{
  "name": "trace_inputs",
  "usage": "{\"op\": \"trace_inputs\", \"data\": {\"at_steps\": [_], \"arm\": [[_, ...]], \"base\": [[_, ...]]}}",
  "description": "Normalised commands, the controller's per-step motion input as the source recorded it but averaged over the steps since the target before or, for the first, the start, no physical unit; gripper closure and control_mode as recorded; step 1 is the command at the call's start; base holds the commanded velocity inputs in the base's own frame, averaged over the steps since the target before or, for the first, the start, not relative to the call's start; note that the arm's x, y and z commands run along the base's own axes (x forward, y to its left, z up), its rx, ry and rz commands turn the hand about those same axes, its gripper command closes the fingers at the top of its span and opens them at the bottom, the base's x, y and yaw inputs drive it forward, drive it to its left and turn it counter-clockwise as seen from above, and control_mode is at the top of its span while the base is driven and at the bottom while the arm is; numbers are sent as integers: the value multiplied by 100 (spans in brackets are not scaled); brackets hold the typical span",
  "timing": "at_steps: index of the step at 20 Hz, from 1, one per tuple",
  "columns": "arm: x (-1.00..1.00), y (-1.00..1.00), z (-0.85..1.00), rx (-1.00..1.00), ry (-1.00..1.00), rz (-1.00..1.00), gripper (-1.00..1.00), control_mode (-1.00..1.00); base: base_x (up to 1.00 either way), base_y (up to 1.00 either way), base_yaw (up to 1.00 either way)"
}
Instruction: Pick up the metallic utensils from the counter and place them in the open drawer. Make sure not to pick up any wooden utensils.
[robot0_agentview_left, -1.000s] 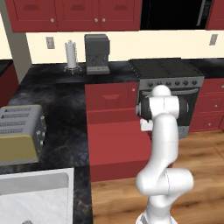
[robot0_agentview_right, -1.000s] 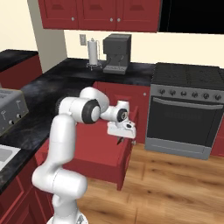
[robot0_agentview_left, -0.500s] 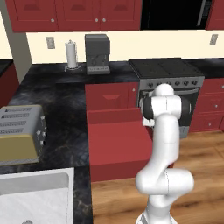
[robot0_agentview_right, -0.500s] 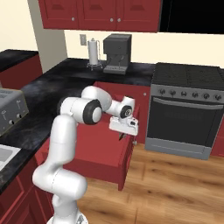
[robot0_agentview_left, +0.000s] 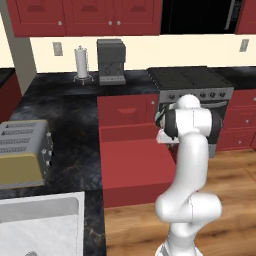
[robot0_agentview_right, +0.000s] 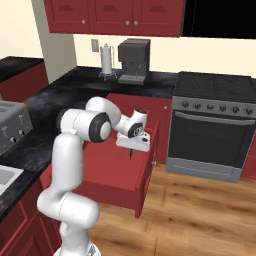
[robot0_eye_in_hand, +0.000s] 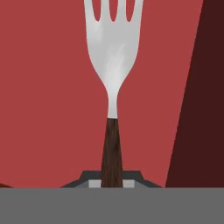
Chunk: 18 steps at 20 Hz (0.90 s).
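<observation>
On the left of the left base view, a boxy mustard-and-grey toaster sits on the long glossy black stone counter, with a pale sink basin at the near corner. Farther back stand an upright white paper-towel roll and a dark grey coffee machine. Next comes the wide, shallow, dark red open drawer, pulled out from the red cabinet front. The white arm reaches over the drawer's right part, and its two-finger gripper points down into it in the right base view. In the hand view the jaws are pinched narrow on the dark brown handle of a silver metal fork, whose tines point away from the hand over the drawer's red floor, beside a darker red side wall. To the right stands a grey steel oven with a black cooktop.
</observation>
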Motion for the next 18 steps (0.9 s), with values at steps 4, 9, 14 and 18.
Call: {"op": "trace_inputs", "data": {"at_steps": [4,9,14,18], "arm": [[-94,44,18,0,-25,14,100,-100],[-81,35,0,0,-31,14,100,-100],[-16,42,-28,0,-24,10,100,-100],[47,51,-33,0,-18,8,100,-100]], "base": [[0,0,0],[0,0,0],[0,0,0],[0,0,0]]}}
